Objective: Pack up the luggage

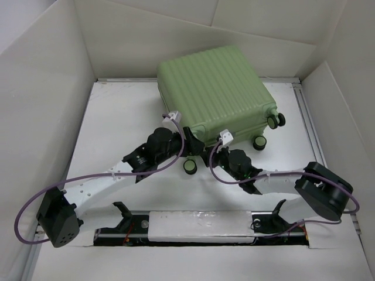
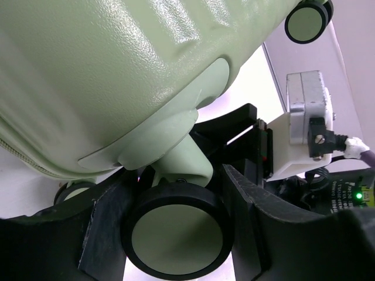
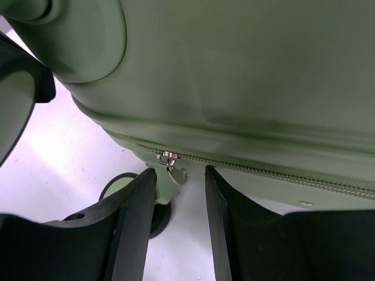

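Up close, left gripper clamped on a black-rimmed green wheel filling the gap between its fingers, right gripper with fingers apart, a zipper pull just beyond their tips, pale green luggage lying closed on the white table directly ahead of both grippers
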